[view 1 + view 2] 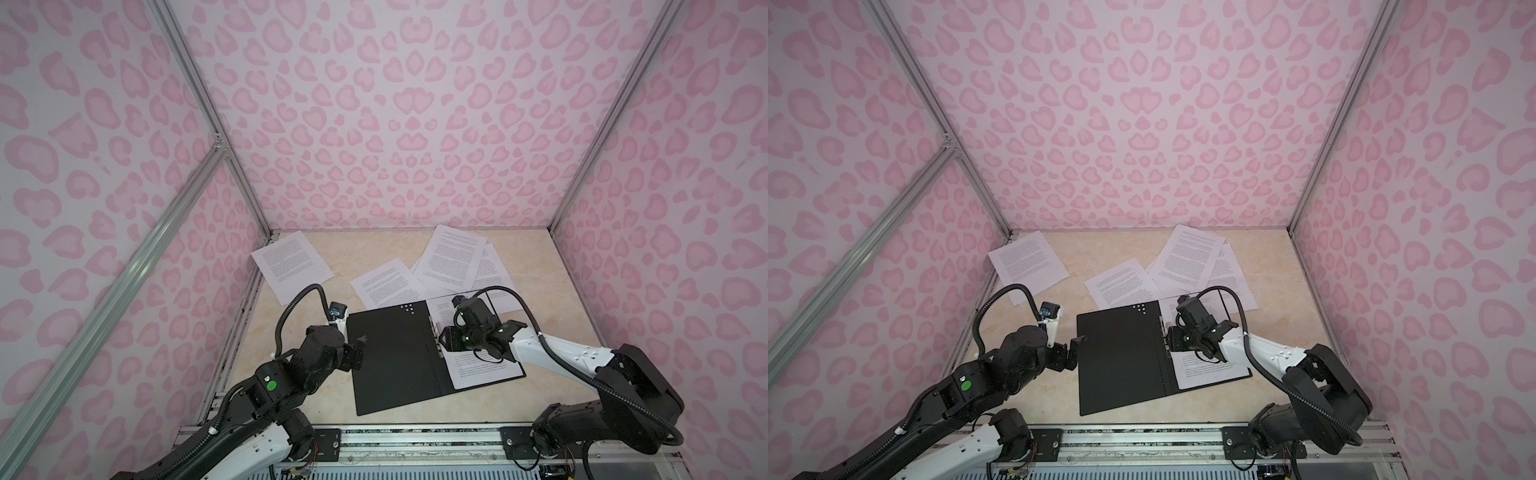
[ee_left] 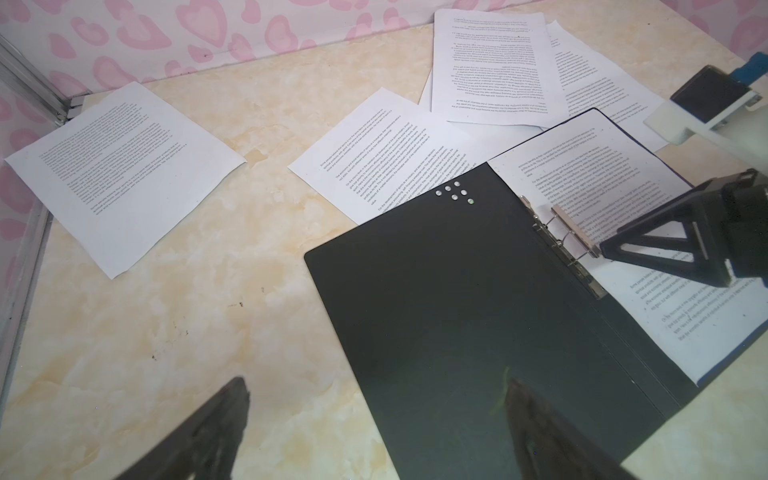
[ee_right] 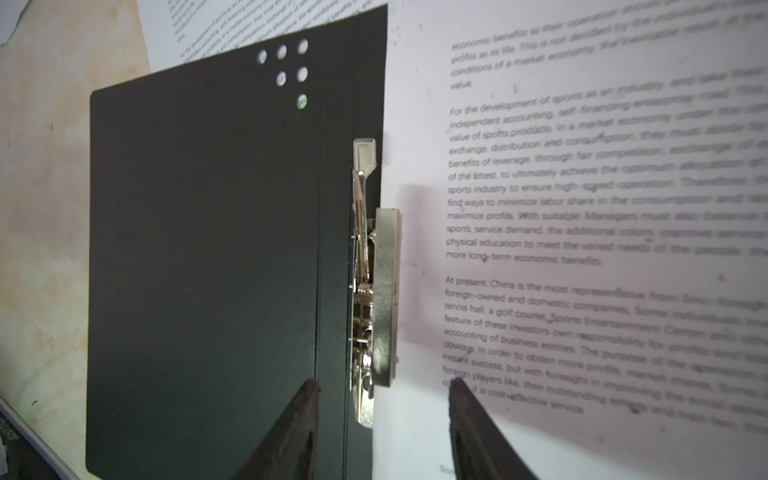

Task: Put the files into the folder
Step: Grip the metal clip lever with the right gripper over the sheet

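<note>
Black folder (image 1: pixel 395 353) lay open mid-table (image 1: pixel 540 274), one sheet (image 1: pixel 482 370) on its 3 o'clock half, right gripper (image 3: pixel 380 388) part-narrowed astride the clip (image 3: pixel 384 291), likely to work it, left gripper (image 2: pixel 378 384) wide at 9 o'clock, other files (image 1: pixel 291 262) loose toward 12.
</note>
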### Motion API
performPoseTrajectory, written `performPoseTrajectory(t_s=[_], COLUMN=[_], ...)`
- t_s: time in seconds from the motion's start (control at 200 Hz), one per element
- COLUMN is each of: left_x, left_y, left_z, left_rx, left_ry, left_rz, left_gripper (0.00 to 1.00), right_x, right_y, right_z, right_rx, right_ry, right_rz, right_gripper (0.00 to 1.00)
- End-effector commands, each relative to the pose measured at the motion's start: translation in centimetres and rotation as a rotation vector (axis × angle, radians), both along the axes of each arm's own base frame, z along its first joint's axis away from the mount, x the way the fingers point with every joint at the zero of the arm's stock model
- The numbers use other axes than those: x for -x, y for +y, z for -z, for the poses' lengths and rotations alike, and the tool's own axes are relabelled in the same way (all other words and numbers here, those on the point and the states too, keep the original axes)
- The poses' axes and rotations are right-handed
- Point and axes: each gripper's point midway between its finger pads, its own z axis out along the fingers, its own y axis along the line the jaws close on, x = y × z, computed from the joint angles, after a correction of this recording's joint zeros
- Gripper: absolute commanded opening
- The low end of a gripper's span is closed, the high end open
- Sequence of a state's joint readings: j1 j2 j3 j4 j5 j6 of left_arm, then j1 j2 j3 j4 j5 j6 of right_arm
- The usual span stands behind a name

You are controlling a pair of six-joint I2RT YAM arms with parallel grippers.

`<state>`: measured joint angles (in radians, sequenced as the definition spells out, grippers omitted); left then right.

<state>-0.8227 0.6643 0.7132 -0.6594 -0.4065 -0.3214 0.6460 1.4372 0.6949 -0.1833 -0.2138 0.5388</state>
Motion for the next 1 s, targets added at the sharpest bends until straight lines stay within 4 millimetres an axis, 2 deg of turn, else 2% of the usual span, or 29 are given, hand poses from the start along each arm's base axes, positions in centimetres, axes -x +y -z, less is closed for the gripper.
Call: performPoseTrajectory(t_s=[0.0, 0.085, 0.33, 0.73, 0.855, 0.995], left_x=[0.1, 0.1, 0.1, 0.1, 0.1, 0.1], left_y=[-0.1, -0.2, -0.2, -0.1, -0.1, -0.1], left_z=[0.0, -0.1, 0.0, -0.1, -0.2, -0.1], left_rx=[0.001, 0.003, 0.001, 0.004, 0.007, 0.004], left_ry=[0.002, 0.001, 0.002, 0.000, -0.002, -0.001], left_rz=[0.009, 0.011, 0.014, 0.013, 0.010, 0.010], left_gripper=[0.97, 0.97, 0.97, 0.97, 0.97, 0.97], right_x=[-0.6, -0.7, -0.7, -0.7, -0.8, -0.9], right_y=[0.8, 1.1, 2.0, 2.5, 3.0, 3.6], right_z=[0.3, 0.5, 0.9, 1.6, 1.1, -0.4], right_rx=[-0.022, -0.026, -0.044, -0.066, -0.089, -0.132], right_ry=[0.003, 0.010, 0.029, 0.052, 0.047, 0.017], right_rz=[-0.002, -0.004, -0.012, 0.004, 0.015, 0.044], right_gripper=[0.45, 0.44, 0.29, 0.19, 0.17, 0.14])
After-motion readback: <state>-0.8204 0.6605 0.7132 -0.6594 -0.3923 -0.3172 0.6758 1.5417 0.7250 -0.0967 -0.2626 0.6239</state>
